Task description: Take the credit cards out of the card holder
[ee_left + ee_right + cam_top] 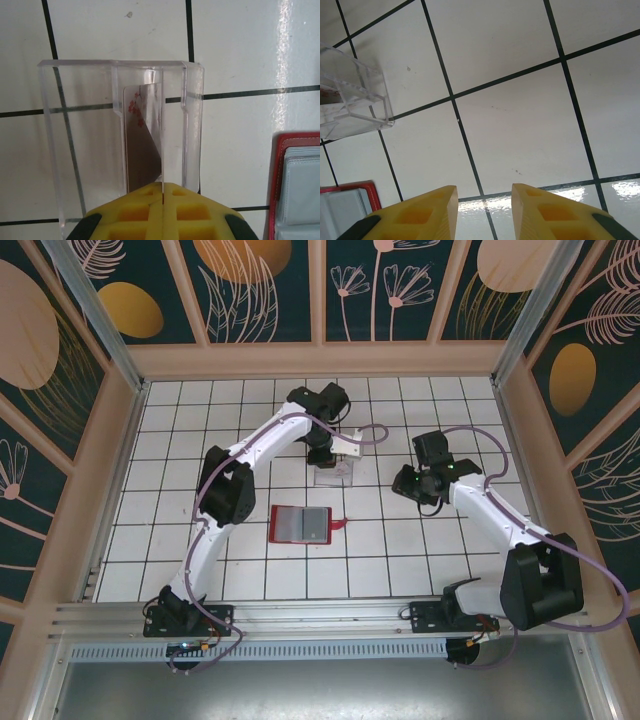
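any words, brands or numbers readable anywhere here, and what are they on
No readable text in any view.
card in the clear stand: red blossom print, no words or numbers visible.
card holder: no lettering visible; too small to rule out fine print.
wall panels: leaf and flower drawings, no text.

Clear stand (pixel 332 472) mid-table, left gripper (pixel 162 186) clamped on a card (pixel 142 145) inside it. Red case (pixel 300 525) just nearside, so centre is blocked. Left arm (pixel 235 480) crosses the left half. Right gripper (pixel 482 192), jaws apart, over bare tiles. Far-right corner of the table (pixel 470 400) is free.
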Robot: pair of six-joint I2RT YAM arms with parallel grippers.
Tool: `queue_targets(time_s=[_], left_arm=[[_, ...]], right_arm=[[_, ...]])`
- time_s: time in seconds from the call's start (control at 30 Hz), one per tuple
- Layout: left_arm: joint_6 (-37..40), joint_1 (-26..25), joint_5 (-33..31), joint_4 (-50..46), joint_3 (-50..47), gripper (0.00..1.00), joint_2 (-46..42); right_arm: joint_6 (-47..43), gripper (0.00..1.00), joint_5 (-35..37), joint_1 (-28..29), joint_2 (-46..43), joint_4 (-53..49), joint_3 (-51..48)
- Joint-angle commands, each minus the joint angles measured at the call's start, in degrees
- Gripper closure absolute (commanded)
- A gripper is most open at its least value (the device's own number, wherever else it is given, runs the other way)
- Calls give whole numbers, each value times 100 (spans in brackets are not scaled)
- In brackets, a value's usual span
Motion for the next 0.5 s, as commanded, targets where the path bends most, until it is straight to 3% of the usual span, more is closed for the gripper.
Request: queue_targets(time_s=[0.0,0.27,0.47], left_arm=[[-47,-34,-170,-314,191,100,74],[-73,-194,-391,-411,98,100,313],[-519,-208,-167,-204,708,71,337]], right_arm=[[-75,65,-59,-37,-67,11,-63],[-75,66,-107,-29,-56,45,-101],[-27,66,-142,-16,-93,61,-107]])
